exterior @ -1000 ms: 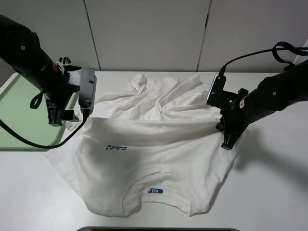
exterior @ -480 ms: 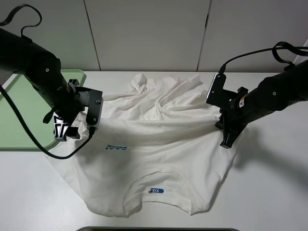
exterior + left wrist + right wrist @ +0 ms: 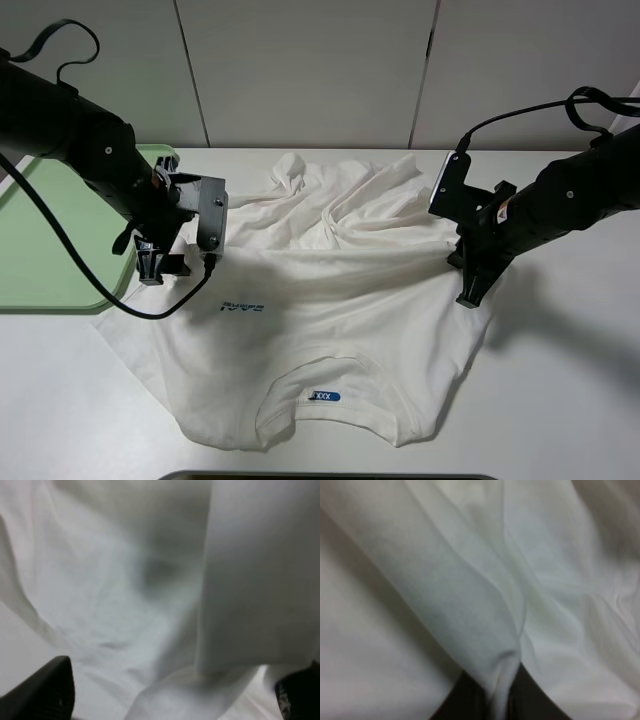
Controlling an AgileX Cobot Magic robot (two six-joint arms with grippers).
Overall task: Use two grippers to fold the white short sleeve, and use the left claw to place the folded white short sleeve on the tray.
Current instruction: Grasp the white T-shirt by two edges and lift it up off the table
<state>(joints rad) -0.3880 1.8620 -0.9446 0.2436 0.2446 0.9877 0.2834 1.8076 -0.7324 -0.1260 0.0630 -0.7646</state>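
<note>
The white short sleeve lies on the table, collar and blue neck label toward the front, blue lettering at left, and its far half bunched in folds. My left claw stands over the shirt's left edge beside the pale-green tray. In the left wrist view the left claw has its fingers wide apart over white cloth. My right gripper is at the shirt's right edge. In the right wrist view the right gripper pinches a ridge of cloth.
The white table runs to the right and front of the shirt. Pale wall panels stand right behind the table. A dark edge shows at the very front. The left arm's black cable loops over the tray's near corner.
The left arm has swung right from the tray edge onto the shirt's left side. The right arm has stayed in place, still holding the cloth.
</note>
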